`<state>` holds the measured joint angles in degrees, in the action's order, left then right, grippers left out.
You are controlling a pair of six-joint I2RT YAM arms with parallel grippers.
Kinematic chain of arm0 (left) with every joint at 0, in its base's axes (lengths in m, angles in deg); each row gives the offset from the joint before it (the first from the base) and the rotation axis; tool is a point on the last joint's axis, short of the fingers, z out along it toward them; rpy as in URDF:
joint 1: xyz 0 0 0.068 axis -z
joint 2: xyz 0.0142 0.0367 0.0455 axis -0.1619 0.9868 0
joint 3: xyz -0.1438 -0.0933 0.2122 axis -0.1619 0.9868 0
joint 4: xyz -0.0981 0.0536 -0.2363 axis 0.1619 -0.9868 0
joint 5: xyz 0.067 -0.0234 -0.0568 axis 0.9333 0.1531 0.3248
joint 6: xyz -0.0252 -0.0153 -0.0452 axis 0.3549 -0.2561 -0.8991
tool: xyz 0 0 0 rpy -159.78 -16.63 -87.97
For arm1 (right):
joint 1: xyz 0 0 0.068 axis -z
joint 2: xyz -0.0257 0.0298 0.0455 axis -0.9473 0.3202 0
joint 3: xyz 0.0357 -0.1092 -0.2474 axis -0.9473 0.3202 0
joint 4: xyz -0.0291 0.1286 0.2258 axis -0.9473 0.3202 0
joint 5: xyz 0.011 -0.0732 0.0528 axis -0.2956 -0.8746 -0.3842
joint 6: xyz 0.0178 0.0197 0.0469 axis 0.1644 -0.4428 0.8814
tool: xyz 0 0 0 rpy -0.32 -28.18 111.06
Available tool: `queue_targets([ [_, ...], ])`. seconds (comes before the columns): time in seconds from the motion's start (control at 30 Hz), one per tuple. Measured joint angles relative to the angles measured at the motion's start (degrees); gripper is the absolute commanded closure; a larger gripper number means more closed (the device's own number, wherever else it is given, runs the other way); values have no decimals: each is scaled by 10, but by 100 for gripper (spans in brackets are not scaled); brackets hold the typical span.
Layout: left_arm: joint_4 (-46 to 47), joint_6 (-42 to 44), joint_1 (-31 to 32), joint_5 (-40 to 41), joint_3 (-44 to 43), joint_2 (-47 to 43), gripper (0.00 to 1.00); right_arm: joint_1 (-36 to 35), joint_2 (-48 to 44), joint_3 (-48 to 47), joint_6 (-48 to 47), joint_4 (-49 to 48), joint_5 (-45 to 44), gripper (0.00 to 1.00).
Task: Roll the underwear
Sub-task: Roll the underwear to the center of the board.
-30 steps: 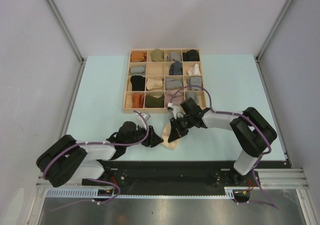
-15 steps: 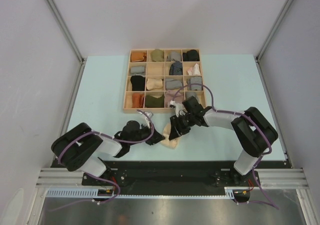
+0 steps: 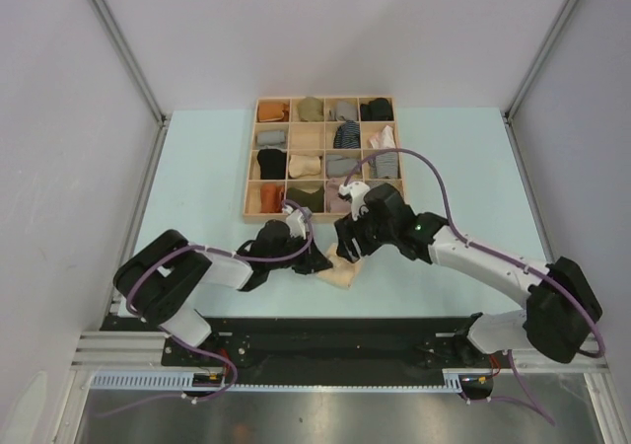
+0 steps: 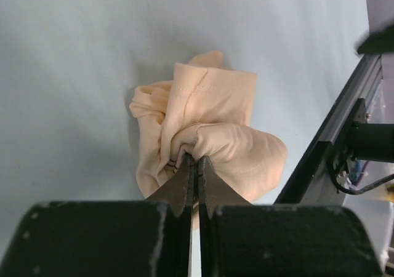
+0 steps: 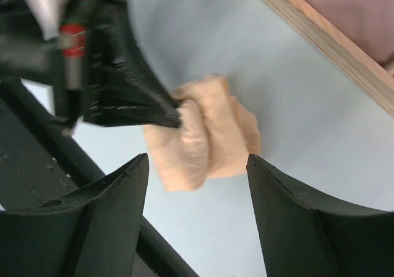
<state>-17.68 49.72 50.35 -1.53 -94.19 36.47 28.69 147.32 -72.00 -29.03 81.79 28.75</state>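
The pale cream underwear (image 3: 341, 274) lies bunched on the light blue table, close to the near edge. My left gripper (image 3: 317, 263) comes at it from the left and is shut on a fold of the cloth; in the left wrist view the fingertips (image 4: 196, 161) pinch the underwear (image 4: 212, 120) where the folds gather. My right gripper (image 3: 347, 246) hangs just above the far side of the garment, open. In the right wrist view its fingers stand wide apart (image 5: 197, 160), with the underwear (image 5: 212, 135) and the left gripper (image 5: 174, 117) beyond them, nothing held.
A wooden tray (image 3: 249, 183) of square compartments with several rolled cloth bundles stands behind the garment; its rim (image 5: 320, 43) shows at the right wrist view's top right. The black rail (image 4: 329, 151) runs along the table's near edge, close to the garment.
My left gripper has reached right and shut on the cream underwear. My right gripper has let go of it, opened and lifted slightly; the right arm's elbow has swung down towards the near edge.
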Motion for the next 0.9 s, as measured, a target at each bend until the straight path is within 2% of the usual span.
queue_targets([
  [0.17,10,-26,-25,-47,-7,25,100,-87,-35,21,-24,-17,-53,36],
  [0.37,37,-47,-51,-107,-11,56,100,-176,-10,51,-45,-35,-129,40],
  [0.7,38,-51,-65,-132,-12,61,100,-238,56,73,-55,-78,-235,46],
  [0.9,36,-51,-69,-137,-12,62,100,-244,97,73,-45,-92,-272,41],
])
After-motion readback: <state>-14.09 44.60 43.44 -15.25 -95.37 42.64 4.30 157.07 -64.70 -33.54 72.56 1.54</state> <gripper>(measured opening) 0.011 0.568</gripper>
